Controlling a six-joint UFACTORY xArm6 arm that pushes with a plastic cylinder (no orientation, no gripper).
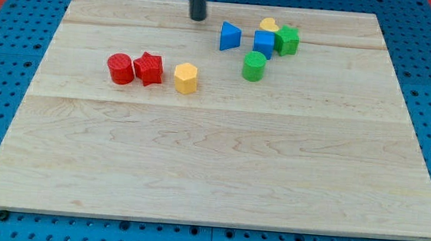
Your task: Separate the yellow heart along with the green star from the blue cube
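The blue cube (264,43) sits near the view's top, right of centre. The yellow heart (268,24) lies just behind it, touching or nearly touching, partly hidden by it. The green star (287,40) touches the cube's right side. My tip (198,17) stands at the view's top, left of this cluster, about a block's width left of the blue triangle (230,37), touching no block.
A green cylinder (254,66) lies just below the blue cube. A red cylinder (120,68), a red star (149,68) and a yellow hexagon (186,78) form a row at the left. The wooden board (211,174) lies on a blue pegboard.
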